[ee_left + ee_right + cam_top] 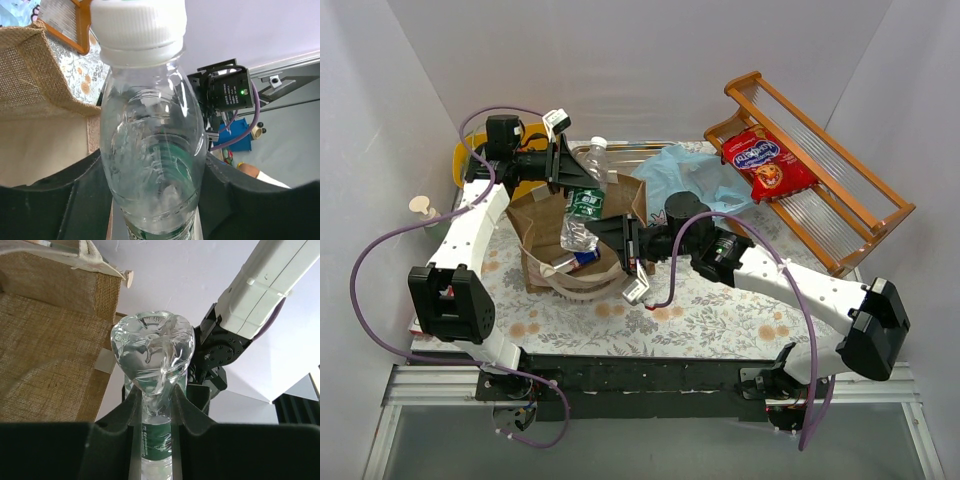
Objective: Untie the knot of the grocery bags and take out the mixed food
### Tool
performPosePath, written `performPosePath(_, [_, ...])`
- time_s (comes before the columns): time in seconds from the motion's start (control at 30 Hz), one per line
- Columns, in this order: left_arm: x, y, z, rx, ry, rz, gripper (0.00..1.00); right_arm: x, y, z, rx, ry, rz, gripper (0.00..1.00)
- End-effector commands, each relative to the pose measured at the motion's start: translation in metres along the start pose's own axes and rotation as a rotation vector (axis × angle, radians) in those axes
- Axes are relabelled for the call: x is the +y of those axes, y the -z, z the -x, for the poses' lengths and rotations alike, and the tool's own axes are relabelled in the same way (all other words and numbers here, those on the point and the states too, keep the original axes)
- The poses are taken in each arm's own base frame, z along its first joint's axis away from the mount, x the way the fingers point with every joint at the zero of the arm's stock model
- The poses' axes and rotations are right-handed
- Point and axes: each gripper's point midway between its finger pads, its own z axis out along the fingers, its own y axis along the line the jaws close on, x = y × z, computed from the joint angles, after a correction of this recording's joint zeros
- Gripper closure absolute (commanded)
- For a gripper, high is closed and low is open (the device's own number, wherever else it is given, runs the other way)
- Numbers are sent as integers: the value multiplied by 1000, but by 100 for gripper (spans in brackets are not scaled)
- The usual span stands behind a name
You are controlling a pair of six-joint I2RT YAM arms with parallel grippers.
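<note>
My left arm rises along the 9 o'clock side, wrist bent toward 3 o'clock. My right arm stretches in from 4 o'clock, wrist aimed at 9 o'clock. My left fingers [50, 200] clamp the clear green-labelled plastic bottle [586, 200] below its white cap; my right fingers [75, 450] clamp it near its crumpled base. It hangs over the brown paper bag [535, 215], long axis running 12 to 6 o'clock, cap toward 12.
</note>
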Motion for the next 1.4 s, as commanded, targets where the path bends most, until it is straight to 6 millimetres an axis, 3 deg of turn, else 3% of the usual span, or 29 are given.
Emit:
performPosePath(0.0, [-20,4,-11,40,-70,-66,61,-56,16,-15,87,121,-136,84])
performPosePath(0.03, [-20,3,-9,36,-85,-61,78,-56,22,-19,112,57,-141,74])
performPosePath(0.07, [-21,4,-6,29,-102,-55,85,-54,24,-18,119,16,-133,65])
performPosePath(0.1, [-23,4,-4,24,-131,-51,90,-52,27,-20,133,-39,-125,51])
performPosePath(0.17, [-26,2,6,4,-183,-31,94,-46,40,-25,187,-245,-115,36])
performPosePath(0.23, [-25,1,17,-28,-256,3,94,-56,59,-36,263,-394,-151,32])
performPosePath(0.27, [-22,2,23,-47,-282,27,96,-59,65,-40,284,-601,-210,31])
performPosePath(0.3, [-28,1,29,-61,-309,48,96,-65,73,-48,317,-696,-260,26])
performPosePath(0.33, [-24,2,36,-77,-377,76,96,-82,90,-70,398,-803,-355,24])
performPosePath(0.37, [-21,4,46,-123,-416,142,96,-79,94,-75,416,-1001,-399,22])
performPosePath(0.4, [-24,5,53,-147,-482,172,96,-81,98,-83,437,-1097,-429,22])
performPosePath(0.43, [-24,6,59,-175,-567,213,96,-100,107,-103,468,-1156,-494,23])
performPosePath(0.53, [-36,7,68,-288,-792,312,100,-92,102,-123,475,-1429,-532,23])
performPosePath(0.57, [-35,7,72,-322,-856,352,100,-116,108,-130,441,-1458,-590,23])
performPosePath(0.6, [-50,9,72,-355,-934,353,100,-118,106,-134,417,-1539,-622,23])
performPosePath(0.63, [-41,9,68,-355,-933,367,100,-114,103,-142,409,-1582,-630,23])
performPosePath(0.67, [-42,7,68,-357,-962,374,100,-130,105,-146,378,-1587,-661,23])
performPosePath(0.8, [-49,5,66,-383,-1023,396,100,-130,89,-146,300,-1683,-638,22])
performPosePath(1.0, [-69,-6,60,-393,-1085,382,100,-112,63,-135,204,-1853,-556,23])
performPosePath(1.23, [-67,-13,51,-364,-1081,363,100,-112,46,-138,115,-1910,-537,25])
performPosePath(1.37, [-68,-16,51,-360,-1092,360,100,-103,37,-138,98,-1919,-492,46])
